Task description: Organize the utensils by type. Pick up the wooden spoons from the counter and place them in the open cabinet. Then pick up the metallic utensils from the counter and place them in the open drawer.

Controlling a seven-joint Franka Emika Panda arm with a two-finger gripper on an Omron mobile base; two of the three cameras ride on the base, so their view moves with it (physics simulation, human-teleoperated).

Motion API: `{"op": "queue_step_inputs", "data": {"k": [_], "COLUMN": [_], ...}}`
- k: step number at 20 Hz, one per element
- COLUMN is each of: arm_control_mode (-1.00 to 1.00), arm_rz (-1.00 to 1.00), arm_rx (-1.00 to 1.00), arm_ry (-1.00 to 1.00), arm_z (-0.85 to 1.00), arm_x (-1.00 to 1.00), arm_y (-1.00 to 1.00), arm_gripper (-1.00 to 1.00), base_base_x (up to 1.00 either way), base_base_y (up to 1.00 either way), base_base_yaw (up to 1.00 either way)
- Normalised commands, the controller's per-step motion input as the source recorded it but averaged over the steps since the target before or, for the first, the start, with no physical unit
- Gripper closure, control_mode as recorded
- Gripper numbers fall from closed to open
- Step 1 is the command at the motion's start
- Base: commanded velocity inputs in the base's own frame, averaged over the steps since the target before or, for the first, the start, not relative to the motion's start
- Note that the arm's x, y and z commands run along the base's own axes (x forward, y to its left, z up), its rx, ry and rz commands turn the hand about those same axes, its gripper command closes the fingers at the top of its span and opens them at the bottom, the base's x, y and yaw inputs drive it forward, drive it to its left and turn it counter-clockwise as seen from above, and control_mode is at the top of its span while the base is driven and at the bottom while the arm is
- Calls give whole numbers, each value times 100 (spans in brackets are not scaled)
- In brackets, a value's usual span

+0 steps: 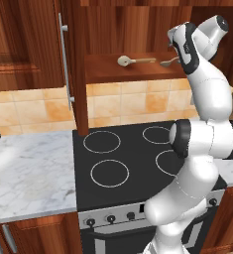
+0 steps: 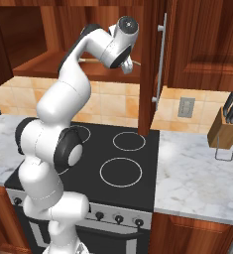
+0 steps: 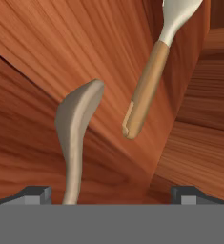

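Observation:
My gripper (image 3: 111, 193) is up inside the open cabinet, its fingertips (image 3: 37, 193) wide apart, so it is open. A pale wooden spoon (image 3: 77, 138) lies on the shelf (image 1: 108, 72), with its handle running back between the fingers and touching neither. In the left base view the same spoon (image 1: 169, 62) sits just below the hand. Further along the shelf lies a second spoon (image 3: 147, 90) with a brown handle and a pale head, and the left base view has this second spoon (image 1: 130, 60) to the left of the first.
The open cabinet door (image 1: 73, 64) hangs edge-on over the black stove (image 1: 123, 163). Marble counter (image 1: 29, 173) lies left of the stove and more of it (image 2: 197, 173) to the right, where a knife block (image 2: 226, 126) stands by the wall.

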Motion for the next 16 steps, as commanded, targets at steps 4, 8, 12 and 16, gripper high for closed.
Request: {"op": "queue_step_inputs", "data": {"k": [4,8,12,16], "arm_control_mode": [-100,-100,-100,-100], "arm_rz": [15,15,12,2], "arm_rx": [0,-3,-11,-15], "arm_ry": [-1,-3,-8,-10], "arm_z": [-1,-10,-19,-18], "arm_x": [11,-4,-38,-39], "arm_y": [-8,-1,10,21], "arm_gripper": [-100,-100,-100,-100], "base_base_x": [0,0,0,0], "base_base_y": [0,0,0,0], "base_base_yaw": [0,0,0,0]}}
